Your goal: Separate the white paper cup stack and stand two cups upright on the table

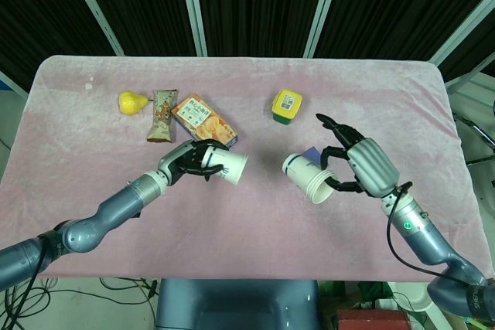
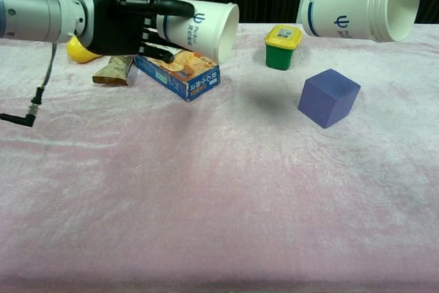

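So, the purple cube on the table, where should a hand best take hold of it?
Probably from above, fingers on two opposite side faces of the purple cube. It rests flat on the pink cloth with open space all around, and its flat parallel faces suit a pinch. The right hand is nearest but holds a cup.

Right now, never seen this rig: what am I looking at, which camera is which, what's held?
Two robot arms with humanlike hands work at a table under a pink cloth. One picture looks down from the robot's head, the other looks forward from its chest. The left hand holds one white paper cup on its side; the right hand holds the rest of the cup stack, also sideways, above the table. On the cloth lie a yellow pear, a snack bar, a cracker box, a green tub with a yellow lid and a purple cube.
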Action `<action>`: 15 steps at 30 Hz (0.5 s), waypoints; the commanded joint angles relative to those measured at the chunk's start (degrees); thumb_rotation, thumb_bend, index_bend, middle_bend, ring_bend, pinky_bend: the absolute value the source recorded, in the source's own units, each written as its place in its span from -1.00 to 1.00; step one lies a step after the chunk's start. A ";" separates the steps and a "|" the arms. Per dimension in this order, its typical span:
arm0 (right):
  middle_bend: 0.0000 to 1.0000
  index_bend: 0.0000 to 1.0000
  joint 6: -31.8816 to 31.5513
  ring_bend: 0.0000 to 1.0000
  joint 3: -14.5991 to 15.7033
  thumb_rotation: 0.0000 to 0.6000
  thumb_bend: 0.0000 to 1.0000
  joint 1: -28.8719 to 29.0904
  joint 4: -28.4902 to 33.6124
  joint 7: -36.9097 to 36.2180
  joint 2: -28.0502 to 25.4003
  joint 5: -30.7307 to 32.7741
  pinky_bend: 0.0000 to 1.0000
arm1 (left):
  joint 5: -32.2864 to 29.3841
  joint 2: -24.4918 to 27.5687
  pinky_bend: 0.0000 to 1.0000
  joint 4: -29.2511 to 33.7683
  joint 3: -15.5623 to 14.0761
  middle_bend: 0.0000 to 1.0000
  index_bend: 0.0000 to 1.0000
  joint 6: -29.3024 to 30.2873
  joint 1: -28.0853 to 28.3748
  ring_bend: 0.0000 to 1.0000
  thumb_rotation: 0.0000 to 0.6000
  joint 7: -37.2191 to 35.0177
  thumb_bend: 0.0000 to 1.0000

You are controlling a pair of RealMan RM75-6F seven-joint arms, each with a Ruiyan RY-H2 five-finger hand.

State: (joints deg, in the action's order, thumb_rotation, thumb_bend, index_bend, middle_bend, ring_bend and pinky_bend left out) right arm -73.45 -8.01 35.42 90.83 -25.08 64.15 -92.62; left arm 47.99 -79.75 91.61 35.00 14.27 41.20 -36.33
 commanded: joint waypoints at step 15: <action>-1.00 0.71 38.87 -0.72 6.78 1.00 -0.20 10.04 6.69 7.67 -16.77 10.26 -0.65 | 3.71 4.50 0.21 3.74 -26.30 0.00 0.04 36.89 4.17 -0.22 1.00 53.23 -0.18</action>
State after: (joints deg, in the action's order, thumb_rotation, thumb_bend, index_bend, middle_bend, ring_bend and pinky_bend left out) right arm -41.66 -2.31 42.09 95.69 -21.55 50.14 -86.66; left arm 50.86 -73.45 96.51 12.68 46.67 44.54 12.51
